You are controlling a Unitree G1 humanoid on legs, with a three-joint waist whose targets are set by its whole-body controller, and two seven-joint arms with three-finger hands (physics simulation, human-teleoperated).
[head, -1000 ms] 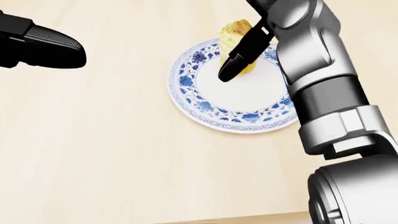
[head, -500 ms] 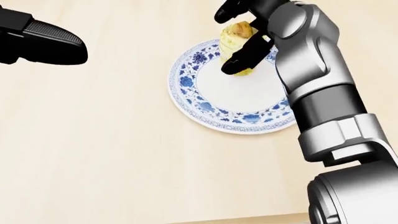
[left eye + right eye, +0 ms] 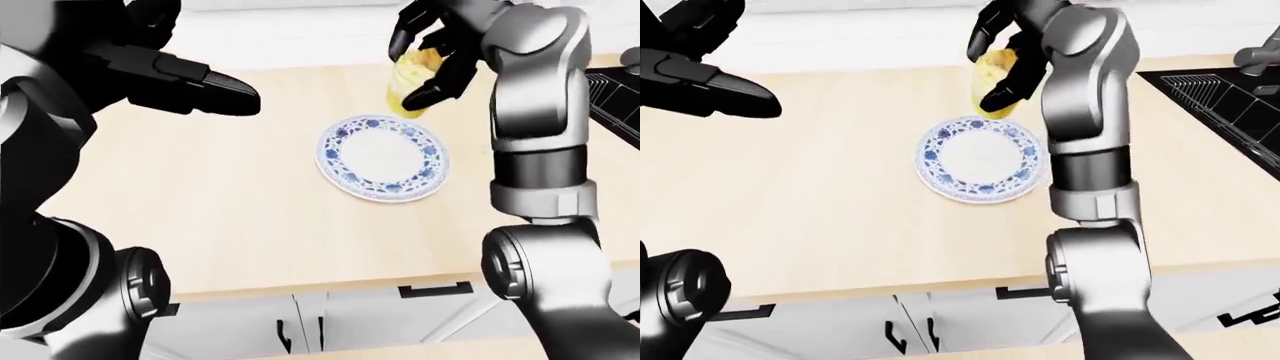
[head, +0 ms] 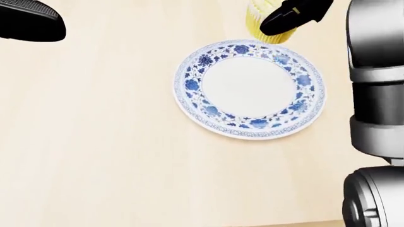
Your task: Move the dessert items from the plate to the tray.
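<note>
A yellow cupcake (image 3: 410, 81) hangs in the air above the upper right rim of the blue-and-white plate (image 4: 193, 82), and my right hand (image 3: 428, 54) is shut on it, black fingers (image 4: 287, 16) wrapped round its sides. Nothing else lies on the plate. The cupcake's paper cup (image 4: 255, 21) shows at the top of the head view. My left hand (image 3: 205, 86) hovers open over the wooden counter (image 3: 220, 195) at the left, well away from the plate. No tray shows in any view.
A black sink (image 3: 1225, 94) with a faucet (image 3: 1252, 52) sits at the right end of the counter. White cabinet doors with dark handles (image 3: 435, 288) run below the counter edge. A white wall runs along the top.
My right hand has closed round the cupcake and lifted it off the plate, up and to the right. The head view has shifted, and the left hand sits higher in it.
</note>
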